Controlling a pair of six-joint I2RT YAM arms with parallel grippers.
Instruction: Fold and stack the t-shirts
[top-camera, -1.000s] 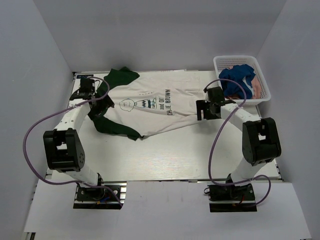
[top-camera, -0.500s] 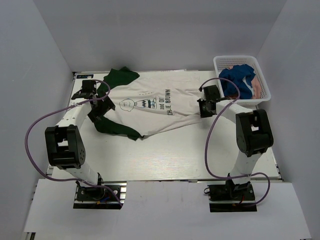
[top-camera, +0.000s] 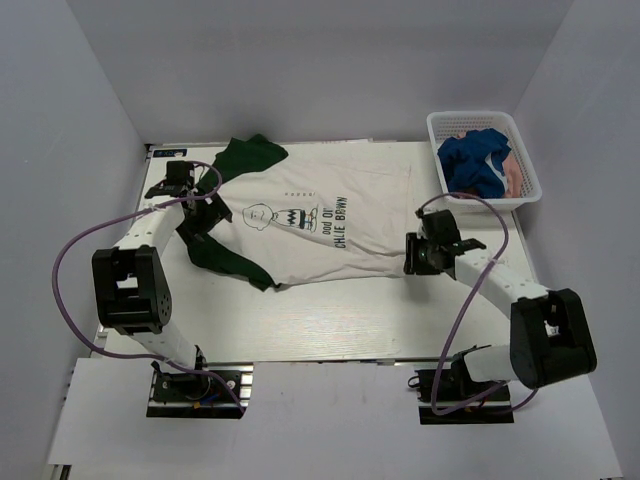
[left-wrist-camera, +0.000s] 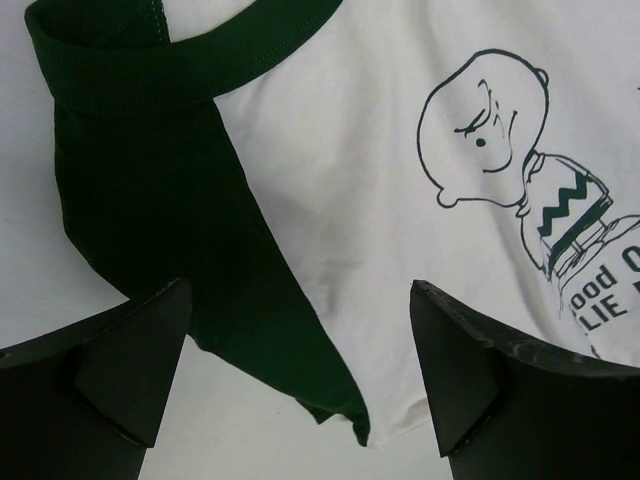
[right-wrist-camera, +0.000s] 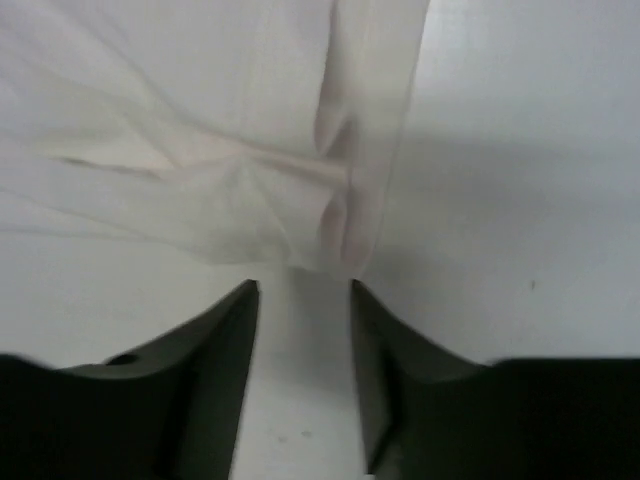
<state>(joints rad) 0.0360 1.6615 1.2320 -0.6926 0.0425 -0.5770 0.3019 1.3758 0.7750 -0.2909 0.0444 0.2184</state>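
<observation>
White arms (top-camera: 160, 225), black joints, looping purple cables (top-camera: 70, 260).

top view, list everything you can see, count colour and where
cream t-shirt: one, cream with dark green sleeves and black cartoon print, spread across the table's middle
blue t-shirt: one, blue, bunched in the basket
pink t-shirt: one, dusty pink, in the basket under the blue one
basket: one, white mesh, far right corner
table: one, white
cables: two, purple, one looped along each arm
left gripper: one, black, open over the collar and green sleeve
right gripper: one, black, jaws narrowed at the shirt's hem corner
</observation>
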